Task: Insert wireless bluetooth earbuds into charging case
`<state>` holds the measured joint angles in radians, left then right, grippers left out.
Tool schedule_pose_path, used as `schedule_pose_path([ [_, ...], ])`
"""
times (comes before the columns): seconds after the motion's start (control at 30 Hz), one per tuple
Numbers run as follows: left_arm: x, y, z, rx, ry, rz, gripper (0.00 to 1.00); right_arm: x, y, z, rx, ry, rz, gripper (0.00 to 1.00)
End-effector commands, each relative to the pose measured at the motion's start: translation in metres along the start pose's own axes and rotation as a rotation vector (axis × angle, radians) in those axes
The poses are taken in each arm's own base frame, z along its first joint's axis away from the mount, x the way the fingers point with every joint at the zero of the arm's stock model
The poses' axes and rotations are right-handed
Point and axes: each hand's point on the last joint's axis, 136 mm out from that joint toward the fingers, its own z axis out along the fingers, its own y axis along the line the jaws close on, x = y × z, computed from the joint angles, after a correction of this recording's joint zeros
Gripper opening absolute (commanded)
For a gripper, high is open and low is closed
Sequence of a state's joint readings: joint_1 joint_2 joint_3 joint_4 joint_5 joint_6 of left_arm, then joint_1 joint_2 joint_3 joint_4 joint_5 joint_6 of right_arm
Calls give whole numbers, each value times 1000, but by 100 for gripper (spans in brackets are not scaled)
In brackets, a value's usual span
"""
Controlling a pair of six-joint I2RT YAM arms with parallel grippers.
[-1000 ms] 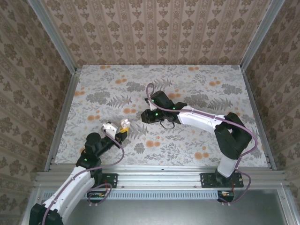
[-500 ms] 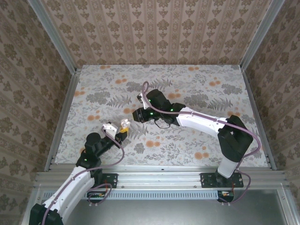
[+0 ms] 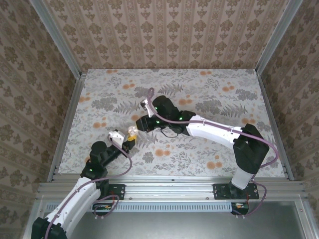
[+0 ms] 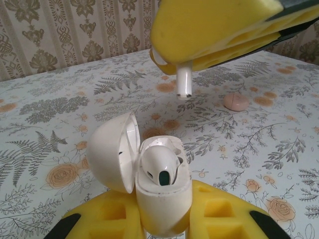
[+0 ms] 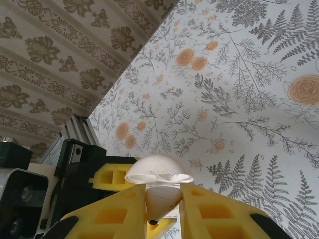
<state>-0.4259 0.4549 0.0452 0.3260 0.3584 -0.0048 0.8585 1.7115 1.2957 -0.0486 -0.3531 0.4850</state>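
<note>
i'm on the second insertion now, as i read it. starting at the left, my left claw (image 4: 162, 221) is clamped on the lower body of the charging case (image 4: 162, 199), holding it upright above the surface (image 4: 55, 107). the lid (image 4: 112, 152) is swung open to that claw's left. one earbud (image 4: 159, 164) sits in the mouth of the case, just above the claw's fingers. i can't make out the free well beside it from here. moving right, the right claw (image 4: 189, 52) hangs above and a little beyond the left claw. it is pinched shut on the second earbud (image 4: 183, 82), whose stem pokes down out of the pads toward the open case, apart from it. the next move, in my judgement, calls for lining that stem up over the free well and then lowering it straight. the approach has to miss both the lid and the bud that is in place, while the left claw holds the case steady. further right, beyond both claws, a small pink rounded piece (image 4: 236, 102) lies on the surface, and i'd leave it alone for this step.
</note>
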Motion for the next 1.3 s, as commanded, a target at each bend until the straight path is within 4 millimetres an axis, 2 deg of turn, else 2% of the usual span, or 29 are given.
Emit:
schedule_pose_path([
  [0.0,-5,-2,-1,4,-19,23,0,-10,16,-4,-42,-20,-43,22],
  [0.67,-14,0,-2,-7,-41,36,0,8,17,10,-9,45,-95,22],
  [1.27,-18,-1,-3,-2,-55,37,0,6,6,16,49,25,-101,22],
])
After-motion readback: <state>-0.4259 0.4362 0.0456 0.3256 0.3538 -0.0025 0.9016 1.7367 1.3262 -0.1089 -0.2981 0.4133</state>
